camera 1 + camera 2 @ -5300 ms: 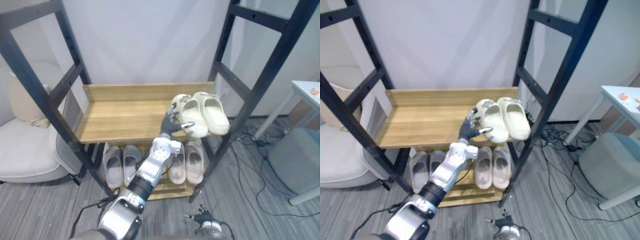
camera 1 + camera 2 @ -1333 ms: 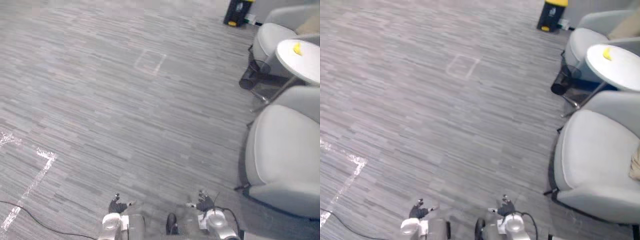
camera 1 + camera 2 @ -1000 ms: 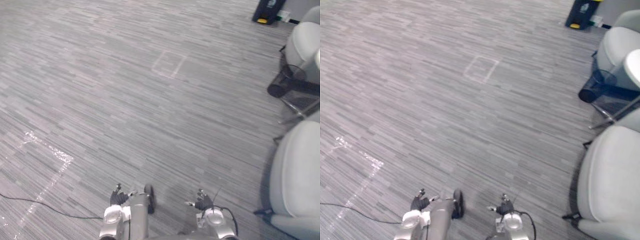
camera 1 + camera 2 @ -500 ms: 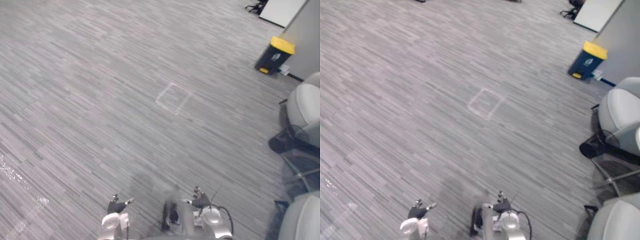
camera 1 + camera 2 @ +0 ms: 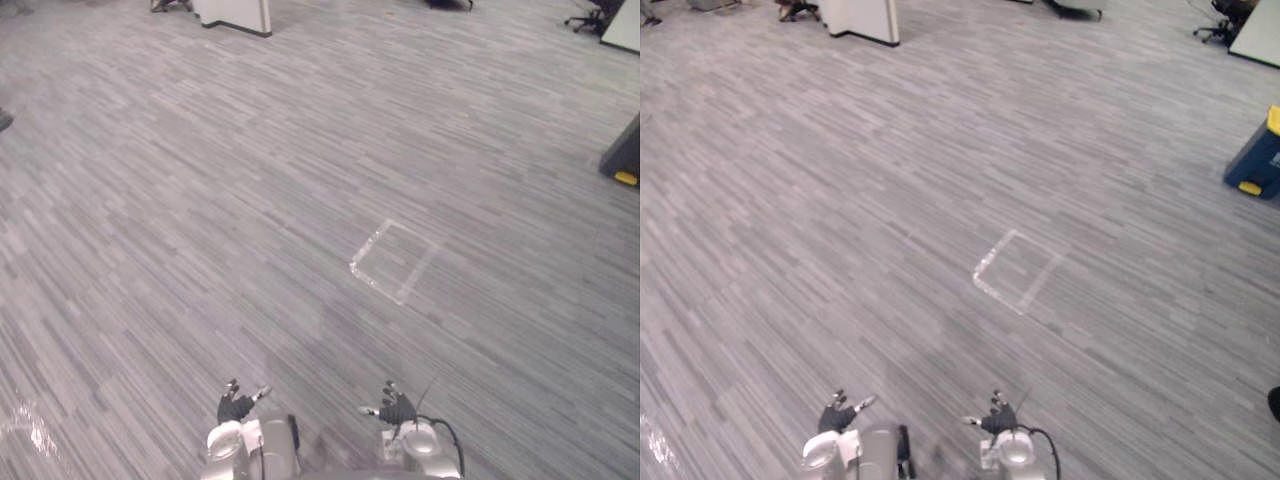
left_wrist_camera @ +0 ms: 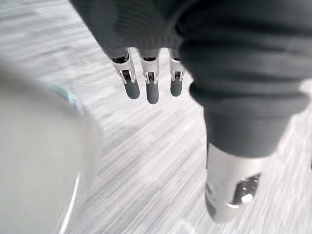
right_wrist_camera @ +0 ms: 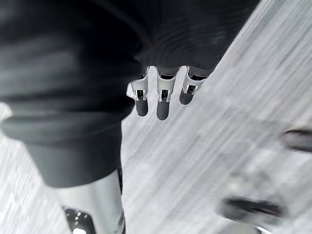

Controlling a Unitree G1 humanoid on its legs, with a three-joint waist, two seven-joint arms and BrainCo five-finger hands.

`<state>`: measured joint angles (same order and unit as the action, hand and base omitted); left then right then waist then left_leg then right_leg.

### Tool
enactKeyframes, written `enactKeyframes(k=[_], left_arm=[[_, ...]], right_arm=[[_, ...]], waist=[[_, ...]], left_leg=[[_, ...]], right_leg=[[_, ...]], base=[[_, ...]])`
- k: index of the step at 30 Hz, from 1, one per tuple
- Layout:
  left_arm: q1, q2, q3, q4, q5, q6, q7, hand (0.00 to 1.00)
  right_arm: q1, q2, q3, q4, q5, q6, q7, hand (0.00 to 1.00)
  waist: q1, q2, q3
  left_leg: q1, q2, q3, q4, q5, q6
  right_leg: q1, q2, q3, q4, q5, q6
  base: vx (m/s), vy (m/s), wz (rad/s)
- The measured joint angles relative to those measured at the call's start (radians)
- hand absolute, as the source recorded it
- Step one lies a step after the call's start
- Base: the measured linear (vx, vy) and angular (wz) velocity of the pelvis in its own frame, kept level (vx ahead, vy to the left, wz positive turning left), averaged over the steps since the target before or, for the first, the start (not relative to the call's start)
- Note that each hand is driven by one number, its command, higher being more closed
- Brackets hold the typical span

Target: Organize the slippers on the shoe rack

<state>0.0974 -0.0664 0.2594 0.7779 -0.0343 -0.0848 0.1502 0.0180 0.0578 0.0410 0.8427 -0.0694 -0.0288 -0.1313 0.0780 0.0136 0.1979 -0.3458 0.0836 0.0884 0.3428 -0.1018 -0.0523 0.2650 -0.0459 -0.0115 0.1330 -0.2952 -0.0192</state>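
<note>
Low over the grey plank floor (image 5: pixel 200 200), left hand (image 5: pixel 236 406) and right hand (image 5: pixel 397 408), both slack-fingered and empty.

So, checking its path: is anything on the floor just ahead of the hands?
Nothing visible is. Ahead of the left hand and right hand, both open, lies bare floor with a flat taped square; a blue bin stands far right.
</note>
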Motion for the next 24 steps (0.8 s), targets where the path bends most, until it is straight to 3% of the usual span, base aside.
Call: enactKeyframes(k=[1, 3, 5, 7, 8, 10, 11, 13, 15, 17, 18, 19, 20, 21, 23, 24], left_arm=[[0.007, 0.003, 0.002, 0.002, -0.001, -0.002, 0.0, 0.0], [0.004, 0.022, 0.011, 0.013, -0.007, -0.005, 0.001, 0.0], [0.005, 0.034, 0.011, 0.018, -0.007, -0.005, 0.001, 0.0], [0.014, 0.044, 0.011, 0.032, -0.006, -0.005, 0.001, 0.0], [0.011, 0.046, 0.011, 0.046, -0.006, 0.001, 0.001, 0.0], [0.009, 0.048, 0.009, 0.071, -0.005, 0.005, 0.002, 0.0], [0.008, 0.051, 0.001, 0.082, -0.005, 0.005, 0.003, 0.0], [0.0, 0.059, -0.006, 0.099, 0.005, 0.004, 0.002, 0.0], [-0.008, 0.066, -0.015, 0.128, 0.014, 0.004, 0.002, 0.0], [-0.013, 0.083, -0.056, 0.156, 0.021, 0.004, 0.001, 0.0], [-0.014, 0.087, -0.065, 0.164, 0.033, 0.005, 0.0, 0.0], [-0.016, 0.093, -0.083, 0.173, 0.039, 0.005, 0.0, 0.0], [-0.025, 0.069, -0.084, 0.19, 0.046, 0.008, -0.002, 0.0], [-0.026, 0.054, -0.083, 0.19, 0.052, 0.008, -0.003, 0.0], [-0.031, 0.037, -0.076, 0.181, 0.057, 0.007, -0.004, 0.0], [-0.039, 0.023, -0.051, 0.168, 0.064, 0.011, -0.008, 0.0]], right_arm=[[0.002, 0.003, 0.002, 0.0, -0.001, 0.001, 0.0, 0.0], [0.009, 0.008, 0.01, -0.006, -0.008, 0.004, 0.004, 0.0], [0.024, 0.009, 0.004, -0.007, -0.009, 0.004, 0.004, 0.0], [0.029, 0.008, 0.011, -0.008, -0.01, 0.003, 0.006, 0.0], [0.031, 0.007, 0.01, -0.012, -0.011, 0.0, 0.008, 0.0], [0.048, 0.002, 0.01, -0.011, -0.011, 0.0, 0.013, 0.0], [0.06, 0.002, 0.011, -0.032, -0.012, -0.003, 0.013, 0.0], [0.062, -0.003, 0.009, -0.039, -0.012, -0.01, 0.012, 0.0], [0.053, -0.006, 0.003, -0.027, -0.012, -0.013, 0.012, 0.0], [0.009, -0.016, 0.009, 0.013, -0.018, -0.011, 0.013, 0.0], [0.0, -0.019, 0.012, 0.023, -0.019, -0.01, 0.013, 0.0], [-0.001, -0.025, 0.013, 0.036, -0.02, -0.013, 0.013, 0.0], [-0.014, -0.038, 0.01, 0.041, -0.032, -0.013, 0.013, 0.0], [-0.014, -0.037, 0.002, 0.041, -0.041, -0.01, 0.013, 0.0], [-0.016, -0.041, -0.002, 0.031, -0.046, -0.01, 0.013, 0.0], [-0.013, -0.04, 0.003, 0.031, -0.046, -0.007, 0.013, 0.0]], waist=[[0.008, 0.001, -0.004], [0.01, -0.034, -0.029], [0.01, -0.049, -0.033], [0.012, -0.062, -0.032], [0.008, -0.057, -0.024], [-0.022, -0.053, -0.023], [-0.028, -0.041, -0.018], [-0.034, -0.048, -0.015], [-0.044, -0.047, -0.017], [-0.069, -0.044, -0.015], [-0.074, -0.044, -0.015], [-0.082, -0.046, -0.016], [-0.075, -0.006, -0.025], [-0.077, 0.003, -0.029], [-0.081, 0.033, -0.023], [-0.084, 0.04, -0.019]], left_leg=[[0.013, -0.006, -0.001, 0.003, 0.084, -0.01], [0.011, -0.039, 0.042, 0.055, 0.007, 0.035], [0.05, -0.041, 0.093, 0.134, -0.077, 0.069], [0.137, -0.046, 0.154, 0.162, -0.148, 0.097], [0.205, -0.052, 0.17, 0.159, -0.193, 0.099], [0.308, -0.05, 0.192, 0.127, -0.235, 0.1], [0.367, -0.042, 0.21, 0.089, -0.259, 0.101], [0.452, -0.033, 0.231, 0.031, -0.271, 0.085], [0.518, -0.021, 0.249, -0.026, -0.27, 0.067], [0.582, -0.023, 0.255, -0.093, -0.263, 0.053], [0.597, -0.029, 0.247, -0.103, -0.263, 0.049], [0.625, -0.037, 0.192, -0.114, -0.26, 0.042], [0.638, -0.001, 0.138, -0.108, -0.246, 0.015], [0.627, 0.004, 0.1, -0.077, -0.23, -0.008], [0.572, 0.03, 0.063, 0.087, -0.208, -0.011], [0.49, 0.06, 0.051, 0.326, -0.119, -0.001]], right_leg=[[0.017, -0.009, 0.029, 0.0, -0.019, 0.01], [-0.033, -0.06, 0.105, 0.082, 0.009, 0.005], [-0.052, -0.084, 0.158, 0.219, 0.034, 0.052], [-0.141, -0.099, 0.199, 0.51, 0.079, 0.12], [-0.23, -0.106, 0.178, 0.731, 0.092, 0.143], [-0.341, -0.113, 0.082, 0.911, 0.056, 0.093], [-0.41, -0.112, 0.007, 0.912, 0.036, 0.073], [-0.485, -0.109, -0.117, 0.8, 0.009, 0.059], [-0.523, -0.078, -0.208, 0.574, 0.013, 0.045], [-0.57, -0.027, -0.26, 0.286, 0.131, 0.017], [-0.567, -0.009, -0.255, 0.22, 0.193, -0.001], [-0.545, 0.011, -0.234, 0.167, 0.346, -0.08], [-0.541, 0.031, -0.251, 0.207, 0.305, -0.083], [-0.54, 0.033, -0.263, 0.225, 0.256, -0.084], [-0.51, 0.061, -0.273, 0.236, 0.205, -0.086], [-0.452, 0.088, -0.255, 0.213, 0.179, -0.092]], base=[[0.63, 0.386, -0.86], [0.61, 0.368, -0.57], [0.57, 0.33, -0.56], [0.58, 0.29, -0.9], [0.45, 0.209, -0.8], [0.42, 0.166, -0.5], [0.46, 0.117, -0.41], [0.42, 0.057, -0.35], [0.4, 0.007, -0.15], [0.56, -0.019, 0.03], [0.55, -0.051, 0.25], [0.56, -0.068, 0.1], [0.55, -0.1, 0.13], [0.67, -0.152, -0.01], [0.59, -0.159, -0.05], [0.42, -0.096, -0.27]])
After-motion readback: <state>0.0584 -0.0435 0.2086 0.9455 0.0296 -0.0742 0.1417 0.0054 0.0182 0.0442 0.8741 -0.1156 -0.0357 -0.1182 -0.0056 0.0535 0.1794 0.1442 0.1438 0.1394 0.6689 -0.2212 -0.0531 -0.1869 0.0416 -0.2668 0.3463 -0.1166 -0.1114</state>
